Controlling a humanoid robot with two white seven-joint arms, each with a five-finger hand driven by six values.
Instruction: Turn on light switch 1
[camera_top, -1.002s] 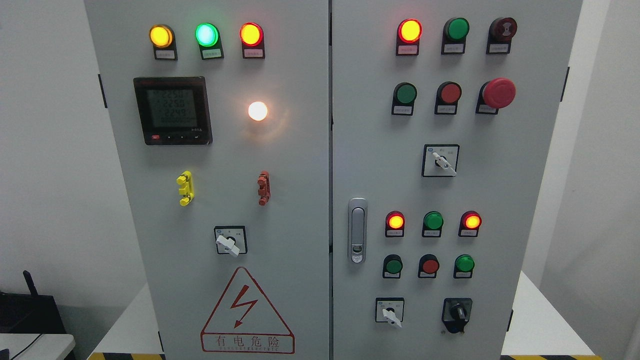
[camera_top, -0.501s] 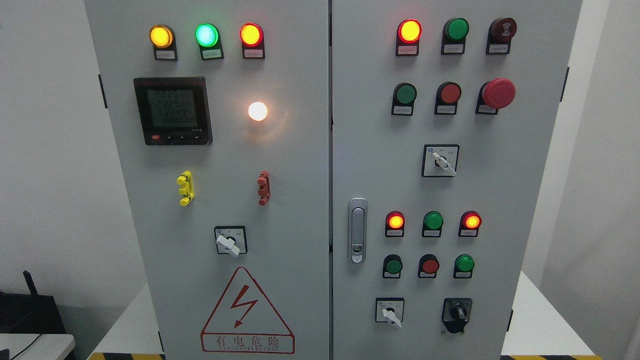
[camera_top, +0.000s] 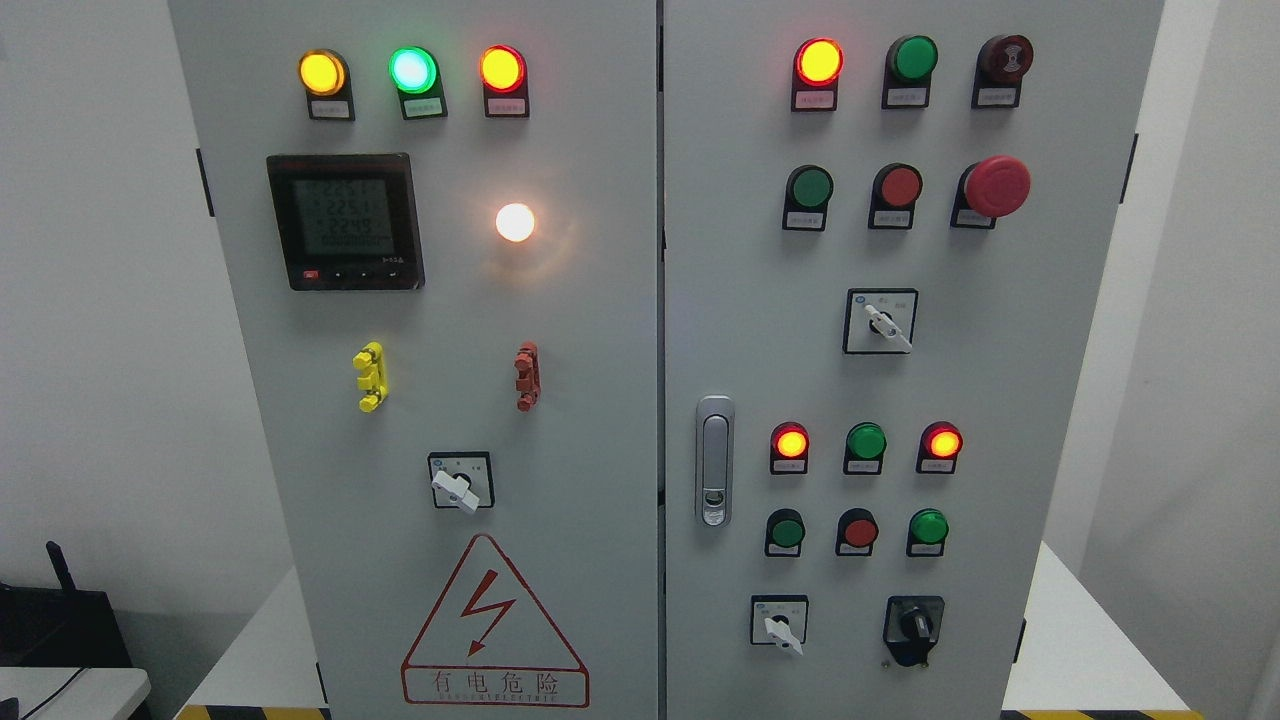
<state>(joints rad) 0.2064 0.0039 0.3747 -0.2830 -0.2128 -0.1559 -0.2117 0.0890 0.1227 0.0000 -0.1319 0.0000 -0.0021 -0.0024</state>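
Neither of the robot's hands is showing in the head view, so the state of the fingers cannot be told, and nothing can be placed against them.

The grey cabinet (camera_top: 600, 330) is filling the frame, its two doors standing closed side by side. The labels are too small to read, so which control is light switch 1 cannot be told. On the left door a white-handled selector switch (camera_top: 460, 482) is sitting below the middle, its handle pointing down to the right. Well above it a round white lamp (camera_top: 515, 222) is glowing, just beside the digital meter (camera_top: 345, 222). A yellow clip (camera_top: 370, 377) and a red clip (camera_top: 526, 376) are sitting between the meter and the switch, and a warning triangle (camera_top: 495, 625) is lying under it.

On the right door an upper selector switch (camera_top: 880, 322) is pointing down to the right, below the red mushroom button (camera_top: 997, 186). A lower selector switch (camera_top: 779, 622) and a black knob (camera_top: 914, 625) are sitting near the bottom, with the door handle (camera_top: 714, 461) at the door's left edge.
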